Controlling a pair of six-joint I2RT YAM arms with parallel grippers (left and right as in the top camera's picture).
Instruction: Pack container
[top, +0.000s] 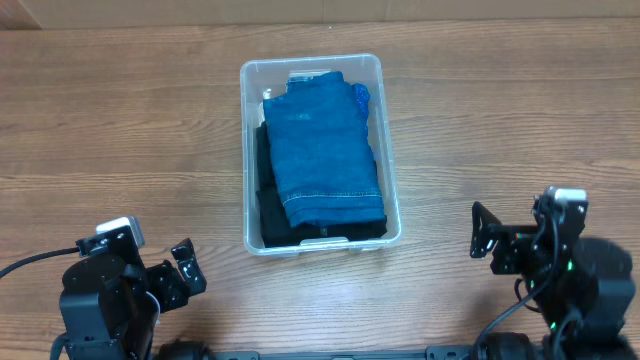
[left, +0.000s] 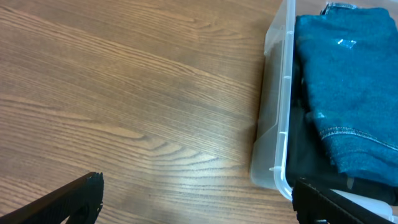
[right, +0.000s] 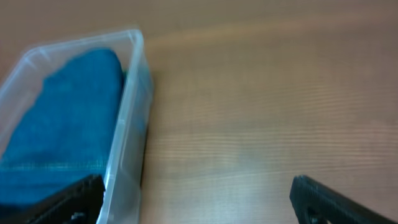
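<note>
The wooden bench (top: 120, 120) fills every view, its grain running left to right.

The container (top: 246, 150) stands on it about midway between my two arms and farther out than both, long sides pointing away from me. It is upright and packed. A black garment (top: 268, 205) lies at the bottom, showing along the left wall and at the near end. A folded piece of blue denim (top: 325, 150) lies on top of it and covers most of the opening, its stitched hem toward the near end. A small fold of brighter blue cloth (top: 360, 97) peeks out at the denim's far right corner.

My left arm (top: 100, 290) sits at the near left corner of the bench, well apart from the container. My left jaws are released, spread wide with nothing between them; from that wrist the container's left wall shows just ahead and to the right.

My right arm (top: 580, 270) sits at the near right. My right jaws are released too, wide apart and gripping nothing, with bare wood between them and the container's right wall off to the left.
</note>
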